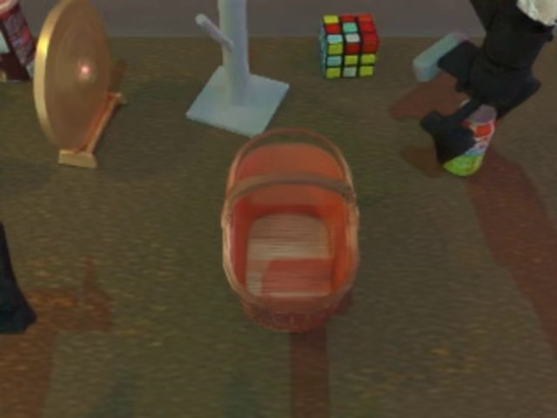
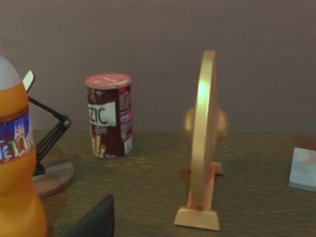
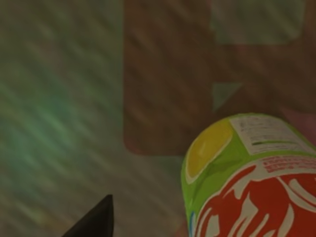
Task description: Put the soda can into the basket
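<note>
One label panel (image 3: 269, 136) on soda can (image 3: 247, 182).

Basket (image 1: 290, 228) mid-table. Soda can (image 1: 471, 144) off to its right & further back, under right gripper (image 1: 461, 131). Cube (image 1: 349, 45) and stand (image 1: 237, 80) behind basket; disc (image 1: 71, 78) far left, packet (image 1: 16, 39) behind disc. Left arm (image 1: 12, 292) at left edge.

The right gripper (image 1: 466, 122) hides the soda can's (image 1: 471, 144) top, so its fingers' grip is perhaps unreadable; the picture's edge crops the packet (image 1: 15, 39).
</note>
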{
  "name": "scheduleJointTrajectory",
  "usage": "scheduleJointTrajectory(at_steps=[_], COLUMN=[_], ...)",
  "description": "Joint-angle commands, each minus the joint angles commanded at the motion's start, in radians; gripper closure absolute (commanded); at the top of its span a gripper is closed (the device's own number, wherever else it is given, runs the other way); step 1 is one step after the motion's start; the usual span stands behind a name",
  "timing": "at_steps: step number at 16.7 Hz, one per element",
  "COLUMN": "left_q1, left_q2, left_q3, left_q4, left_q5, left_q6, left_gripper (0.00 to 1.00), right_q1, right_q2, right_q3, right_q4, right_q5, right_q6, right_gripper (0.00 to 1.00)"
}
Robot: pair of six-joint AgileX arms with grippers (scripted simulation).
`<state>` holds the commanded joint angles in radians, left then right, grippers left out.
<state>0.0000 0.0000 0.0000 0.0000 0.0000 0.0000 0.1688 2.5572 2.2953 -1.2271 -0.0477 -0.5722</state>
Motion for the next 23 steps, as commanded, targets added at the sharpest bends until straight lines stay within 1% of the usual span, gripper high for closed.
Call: scheduleJointTrajectory(at_steps=[1,14,15,23], left_q1=[0.0,0.0,0.0,0.0], left_q2=[0.0,0.0,0.0,0.0], left_q3=[0.0,0.0,0.0,0.0], left_q4=[0.0,0.0,0.0,0.0], left_q5=[0.0,0.0,0.0,0.0], left_q6=[0.0,0.0,0.0,0.0], left_gripper=[0.0,0.0,0.0,0.0], right_q1=[0.0,0.0,0.0,-0.004], right_q2=[0.0,0.0,0.0,0.0], right_q3=[0.0,0.0,0.0,0.0], right_q4=[0.0,0.0,0.0,0.0], right_q5=[0.0,0.0,0.0,0.0], right_q6=[0.0,0.0,0.0,0.002], right_gripper=[0.0,0.98,1.0,1.0])
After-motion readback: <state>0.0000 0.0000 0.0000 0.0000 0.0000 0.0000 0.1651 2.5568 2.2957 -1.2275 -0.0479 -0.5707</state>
